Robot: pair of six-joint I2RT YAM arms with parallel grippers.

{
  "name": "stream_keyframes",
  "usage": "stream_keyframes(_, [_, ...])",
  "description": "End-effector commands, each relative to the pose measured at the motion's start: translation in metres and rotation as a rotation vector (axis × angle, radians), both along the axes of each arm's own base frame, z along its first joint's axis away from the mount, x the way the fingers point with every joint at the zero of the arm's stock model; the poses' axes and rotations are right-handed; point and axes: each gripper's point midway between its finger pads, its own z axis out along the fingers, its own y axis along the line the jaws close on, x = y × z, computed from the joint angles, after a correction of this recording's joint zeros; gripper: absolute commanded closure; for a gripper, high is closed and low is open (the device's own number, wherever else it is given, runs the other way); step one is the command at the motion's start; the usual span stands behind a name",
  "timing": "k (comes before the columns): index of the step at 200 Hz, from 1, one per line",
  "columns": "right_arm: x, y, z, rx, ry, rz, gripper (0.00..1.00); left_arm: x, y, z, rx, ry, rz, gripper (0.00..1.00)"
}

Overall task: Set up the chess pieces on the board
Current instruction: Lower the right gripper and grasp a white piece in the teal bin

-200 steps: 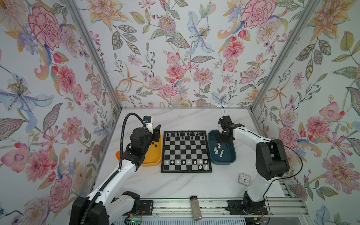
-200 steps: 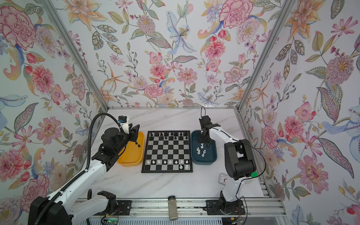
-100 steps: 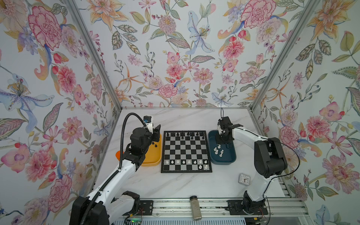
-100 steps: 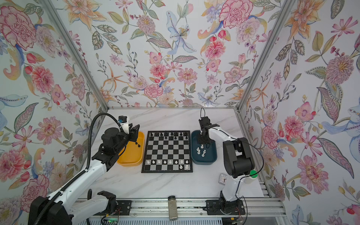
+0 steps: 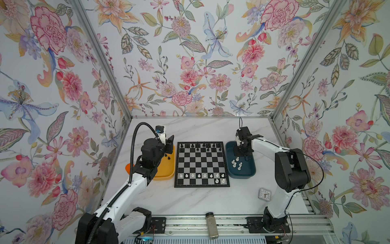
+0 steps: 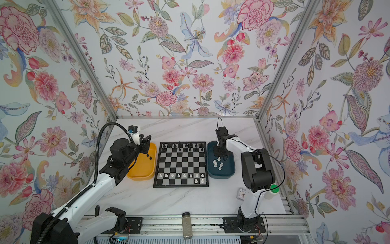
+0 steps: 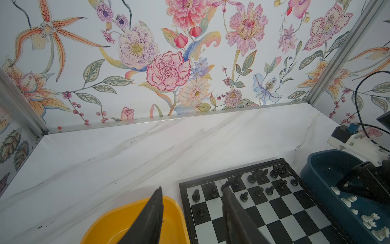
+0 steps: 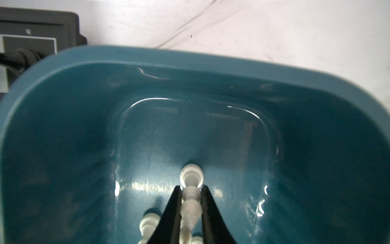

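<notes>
The board (image 5: 201,164) (image 6: 181,164) lies mid-table. Black chess pieces (image 5: 197,145) stand in its two far rows and white chess pieces (image 5: 198,175) stand along its near rows. My right gripper (image 5: 241,151) (image 8: 191,189) reaches down into the dark blue tray (image 5: 242,176) and is closing on a white piece (image 8: 191,198). Several more white pieces (image 5: 236,163) lie loose beside it. My left gripper (image 5: 169,143) (image 7: 192,189) hangs open and empty over the far end of the yellow tray (image 5: 164,175), next to the board's far left corner. Two black pieces (image 5: 167,156) sit in that tray.
A small white clock (image 5: 264,194) lies near the right arm's base. A glass jar (image 5: 211,225) lies on the front rail. An orange object (image 5: 127,168) shows behind the left arm. A green-capped bottle (image 6: 272,191) stands at the right edge.
The right gripper's jaws are closing on a white piece in the blue tray. The left arm has not moved.
</notes>
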Motion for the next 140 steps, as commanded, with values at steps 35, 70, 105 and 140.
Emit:
stream_keyframes(35, [0.009,0.0,0.003,0.01,-0.016,-0.01,0.82,0.003,0.001,0.0,-0.003,-0.007,0.0,0.53])
stream_keyframes(70, [0.01,0.0,0.005,0.008,-0.019,-0.009,0.9,0.003,0.002,-0.001,-0.005,-0.005,0.001,0.54])
stream_keyframes(105, [0.013,-0.001,0.01,0.005,-0.034,-0.01,1.0,0.002,0.002,0.001,-0.007,-0.01,0.003,0.55])
stream_keyframes(140, [0.012,0.0,0.022,0.004,-0.051,-0.005,1.0,0.002,0.004,0.0,-0.006,-0.01,0.008,0.55])
